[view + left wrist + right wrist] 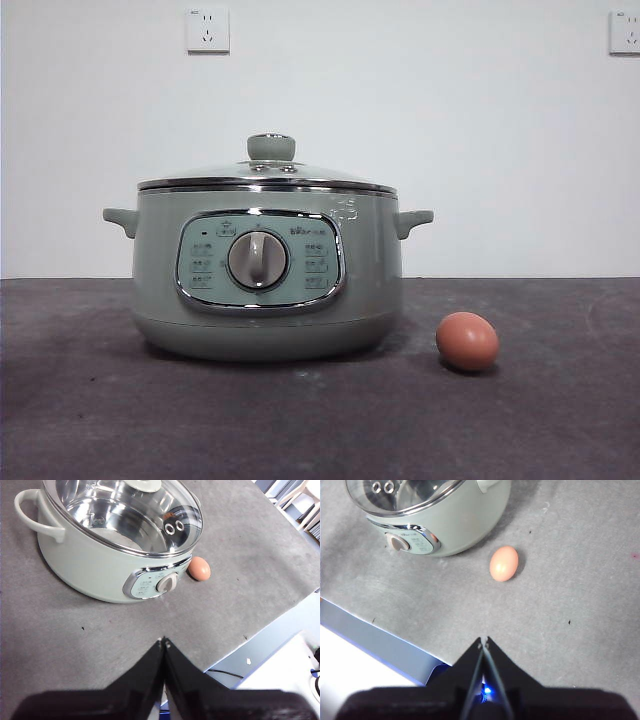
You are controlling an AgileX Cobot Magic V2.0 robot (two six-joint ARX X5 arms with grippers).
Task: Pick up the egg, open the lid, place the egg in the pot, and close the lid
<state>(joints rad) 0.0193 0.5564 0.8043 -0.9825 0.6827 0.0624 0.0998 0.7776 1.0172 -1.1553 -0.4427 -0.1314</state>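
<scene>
The sage-green pot (268,270) stands on the table with its glass lid (268,178) closed on top, green knob (271,147) up. The brown egg (467,341) lies on the table just to the right of the pot, apart from it. In the left wrist view the pot (85,565), the lid (125,515) and the egg (199,568) show ahead of my left gripper (164,641), which is shut and empty. In the right wrist view the egg (503,563) lies ahead of my right gripper (484,640), also shut and empty, beside the pot (455,525).
The grey table mat (320,420) spreads around the pot. The table's front edge (380,635) runs near both grippers. Two wall sockets (208,30) sit on the white wall behind. Neither arm shows in the front view.
</scene>
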